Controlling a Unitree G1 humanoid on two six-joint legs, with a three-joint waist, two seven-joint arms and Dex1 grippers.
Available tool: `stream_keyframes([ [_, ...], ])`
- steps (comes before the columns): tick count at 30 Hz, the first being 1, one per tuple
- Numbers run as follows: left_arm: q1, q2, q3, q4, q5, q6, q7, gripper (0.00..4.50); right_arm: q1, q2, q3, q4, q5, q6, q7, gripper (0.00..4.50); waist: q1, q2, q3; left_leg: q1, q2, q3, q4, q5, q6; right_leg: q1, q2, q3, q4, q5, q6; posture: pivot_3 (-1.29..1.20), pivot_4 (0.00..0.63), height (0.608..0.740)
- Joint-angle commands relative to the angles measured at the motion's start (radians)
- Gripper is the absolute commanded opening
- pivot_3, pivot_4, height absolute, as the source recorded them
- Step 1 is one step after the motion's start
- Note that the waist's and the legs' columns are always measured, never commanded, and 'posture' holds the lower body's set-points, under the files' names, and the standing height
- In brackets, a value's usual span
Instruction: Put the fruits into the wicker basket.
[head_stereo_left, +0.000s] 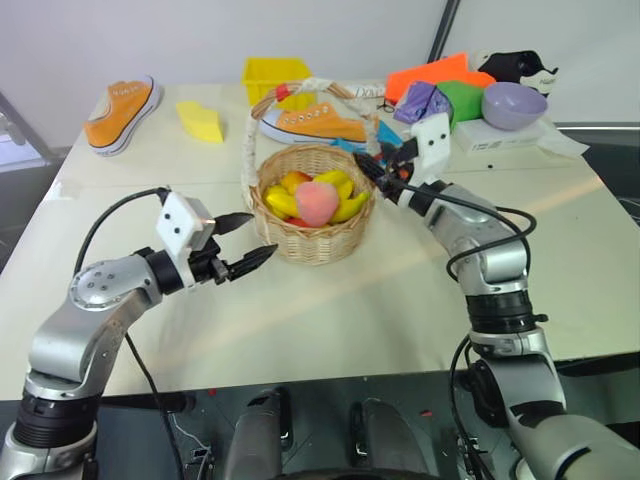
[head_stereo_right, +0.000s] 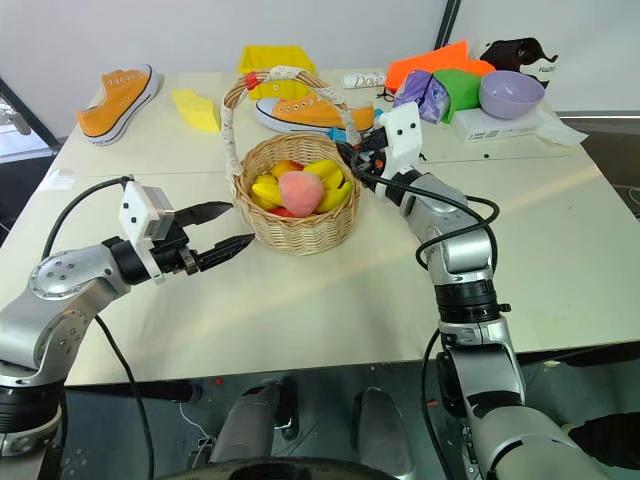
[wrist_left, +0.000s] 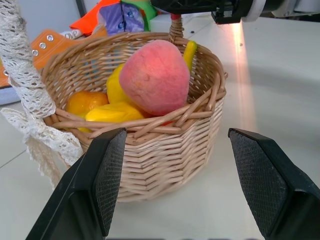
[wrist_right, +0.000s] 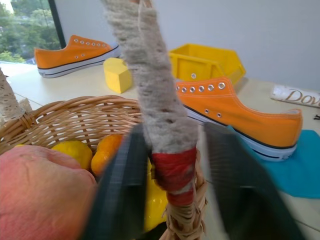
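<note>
Already the peach (head_stereo_left: 318, 201) and the banana (head_stereo_left: 349, 207) lie inside the wicker basket (head_stereo_left: 312, 240), which stands mid-tabletop (head_stereo_left: 400, 300), so the main risk now is upsetting what is done. The right gripper (head_stereo_left: 372, 168) sits at the basket's 2 o'clock rim, right by the base of the wrapped handle (wrist_right: 159, 100); in the right wrist view its jaws stand either side of the red binding, blurred, and I cannot tell from that whether they are clenched on the handle or merely closing near it. If they have hold of it, any pull would drag or tip the basket and roll the peach out. The right forearm reaches forward and inward, roughly level. The left gripper (head_stereo_left: 250, 240) hangs at the basket's 8 o'clock, just short of its wall, jaws released and empty, pointing level toward the weave.
</note>
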Motion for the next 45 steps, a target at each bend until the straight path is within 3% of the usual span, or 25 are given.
stream_keyframes([
  [1, -0.008, -0.003, -0.001, -0.026, 0.012, -0.025, 0.006, 3.48, -0.006, -0.048, -0.068, -0.097, 0.005, -0.028, -0.006, 0.09, 0.000, 0.000, 0.000, 0.000, 0.000, 0.000, 0.000, 0.000, 0.000, 0.000, 0.000, 0.000, 0.000, 0.000, 0.000, 0.00, 0.150, 0.733],
  [6, -0.037, -0.016, -0.024, -0.007, 0.026, -0.034, -0.006, 3.48, 0.046, -0.177, -0.188, -0.139, -0.004, -0.012, -0.033, 0.09, 0.005, 0.000, 0.000, -0.001, 0.000, 0.000, 0.000, 0.000, 0.000, -0.001, 0.000, 0.000, 0.000, 0.000, 0.000, 0.00, 0.150, 0.733],
  [12, -0.082, -0.037, -0.073, 0.034, 0.043, -0.056, -0.029, 3.48, 0.133, -0.370, -0.394, 0.035, -0.086, -0.086, -0.149, 0.09, 0.006, 0.001, 0.000, -0.001, -0.002, 0.000, 0.000, 0.000, 0.000, -0.001, -0.001, 0.000, 0.000, 0.000, 0.000, 0.00, 0.150, 0.733],
  [18, -0.120, -0.060, -0.099, 0.061, 0.062, -0.068, -0.034, 3.48, 0.165, -0.408, -0.474, 0.199, -0.092, -0.174, -0.193, 0.09, -0.009, 0.002, 0.001, 0.002, -0.002, 0.004, -0.001, 0.000, 0.000, 0.000, 0.001, 0.004, 0.000, 0.000, 0.000, 0.00, 0.150, 0.733],
  [19, -0.123, -0.062, -0.098, 0.063, 0.063, -0.068, -0.033, 3.48, 0.168, -0.408, -0.475, 0.205, -0.089, -0.180, -0.187, 1.10, -0.009, 0.003, 0.001, 0.004, -0.002, 0.005, -0.002, 0.000, 0.000, 0.000, 0.002, 0.005, 0.001, 0.000, 0.001, 0.00, 0.150, 0.733],
  [24, -0.095, -0.059, -0.063, 0.075, 0.061, -0.056, -0.012, 3.48, 0.252, -0.416, -0.460, 0.130, -0.118, -0.243, -0.164, 3.35, -0.002, 0.003, 0.001, 0.007, 0.000, 0.007, -0.003, 0.000, 0.000, 0.002, 0.003, 0.006, 0.001, 0.000, 0.001, 0.00, 0.150, 0.733],
  [35, 0.113, -0.069, 0.126, 0.189, 0.114, -0.143, 0.085, 3.48, 0.685, -0.424, -0.576, -0.144, 0.111, -0.321, 0.213, 3.35, -0.003, 0.003, 0.000, 0.009, 0.006, 0.007, -0.002, -0.001, 0.000, 0.005, 0.003, 0.006, -0.002, 0.000, 0.000, 0.00, 0.150, 0.733],
  [40, 0.217, -0.083, 0.178, 0.242, 0.152, -0.210, 0.108, 3.48, 0.784, -0.394, -0.440, -0.272, 0.181, -0.230, 0.320, 3.35, -0.004, 0.003, 0.000, 0.009, 0.008, 0.007, -0.002, -0.002, -0.002, 0.005, 0.002, 0.006, -0.002, -0.002, -0.004, 0.00, 0.150, 0.733],
  [45, 0.272, -0.107, 0.195, 0.221, 0.149, -0.225, 0.132, 3.48, 0.776, -0.351, -0.335, -0.295, 0.182, -0.209, 0.342, 3.35, 0.004, 0.003, 0.000, 0.008, 0.007, 0.007, -0.002, -0.003, -0.003, 0.000, -0.002, 0.006, -0.004, -0.002, -0.007, 0.00, 0.150, 0.733],
])
